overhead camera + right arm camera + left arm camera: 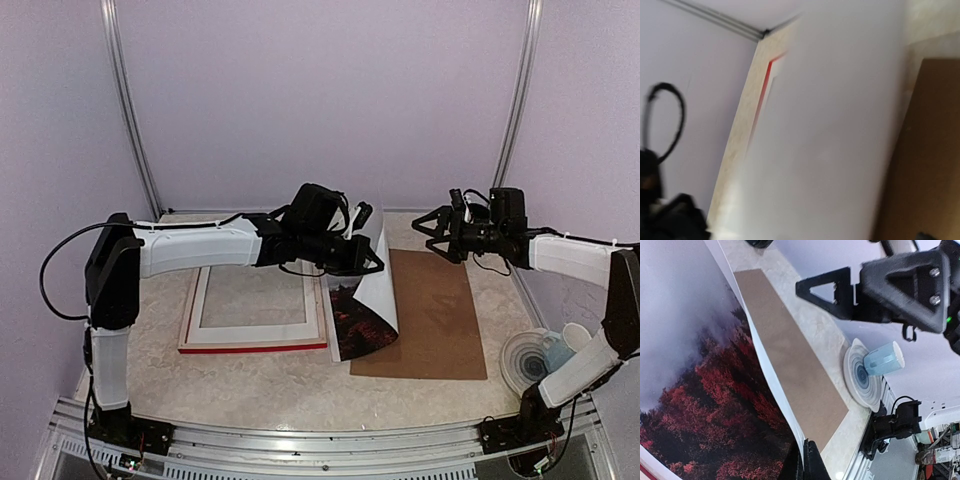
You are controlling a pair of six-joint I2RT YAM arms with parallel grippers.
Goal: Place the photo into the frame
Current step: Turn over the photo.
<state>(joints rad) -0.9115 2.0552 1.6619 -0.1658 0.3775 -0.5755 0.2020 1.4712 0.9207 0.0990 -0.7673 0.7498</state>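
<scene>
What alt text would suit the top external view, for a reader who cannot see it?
The left gripper is shut on one edge of the photo, holding it curled upward between the red frame and a brown panel. The right gripper hangs open near the panel's far edge, holding nothing.

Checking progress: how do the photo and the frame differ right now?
The photo is curled, one edge lifted in the shut left gripper; the frame lies flat on the table. The photo is a full sheet; the frame has an open middle. Both are rectangular.
</scene>
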